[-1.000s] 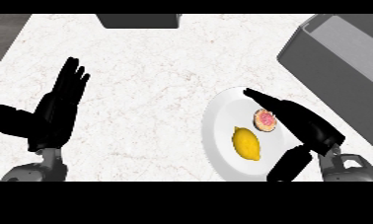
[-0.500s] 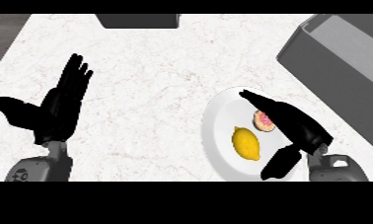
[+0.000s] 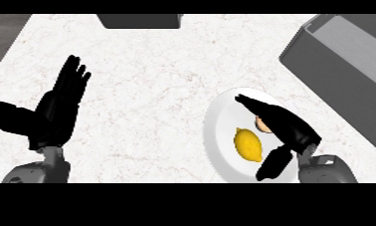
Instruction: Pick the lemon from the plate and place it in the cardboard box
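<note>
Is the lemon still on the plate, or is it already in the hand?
On the plate. The lemon lies on the white plate, in the gap between the right hand's thumb and fingers, which are not curled round it.

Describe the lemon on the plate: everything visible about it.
The lemon is a bright yellow oval with slightly pointed ends and a smooth skin as it looks. It lies flat on the white plate, its long axis running roughly up and down the head view, a little tilted. It sits left of the right hand, whose fingers reach over the plate above it and whose thumb hangs at its lower right. No contact between hand and lemon shows; it is not yet grasped.
</note>
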Tool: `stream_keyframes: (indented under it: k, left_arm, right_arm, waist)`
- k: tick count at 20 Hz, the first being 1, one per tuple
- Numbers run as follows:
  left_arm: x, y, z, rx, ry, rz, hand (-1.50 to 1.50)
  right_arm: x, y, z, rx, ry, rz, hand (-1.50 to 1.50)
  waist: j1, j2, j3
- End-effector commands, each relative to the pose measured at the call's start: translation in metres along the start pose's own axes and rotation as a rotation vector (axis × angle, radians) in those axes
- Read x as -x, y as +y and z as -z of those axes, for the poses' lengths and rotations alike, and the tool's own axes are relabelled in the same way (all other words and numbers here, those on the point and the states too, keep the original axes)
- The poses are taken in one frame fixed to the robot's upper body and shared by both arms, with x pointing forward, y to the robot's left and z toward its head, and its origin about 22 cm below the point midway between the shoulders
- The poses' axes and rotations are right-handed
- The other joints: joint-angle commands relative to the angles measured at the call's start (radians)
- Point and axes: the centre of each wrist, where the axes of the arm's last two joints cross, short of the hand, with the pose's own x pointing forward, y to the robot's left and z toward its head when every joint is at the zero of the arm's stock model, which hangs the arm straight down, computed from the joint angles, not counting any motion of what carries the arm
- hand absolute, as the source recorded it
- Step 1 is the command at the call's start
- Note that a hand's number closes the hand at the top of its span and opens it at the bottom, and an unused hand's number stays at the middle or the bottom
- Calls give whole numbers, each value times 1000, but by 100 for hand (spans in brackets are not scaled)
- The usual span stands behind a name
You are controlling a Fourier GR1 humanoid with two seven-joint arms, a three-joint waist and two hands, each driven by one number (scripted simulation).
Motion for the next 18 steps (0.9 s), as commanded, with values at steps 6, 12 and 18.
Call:
stream_keyframes:
  k: [6,12,18]
  left_arm:
    - [11,8,-8,-10,-1,7,0]
    - [5,6,-8,-6,1,1,0]
    - [1,9,22,-8,1,9,0]
  right_arm:
    - [0,8,5,-13,4,1,-150]
    - [4,22,11,-1,0,-19,-150]
    - [13,12,7,3,8,-33,-150]
  waist:
    - [0,0,0]
    - [0,0,0]
    - [-3,1,0]
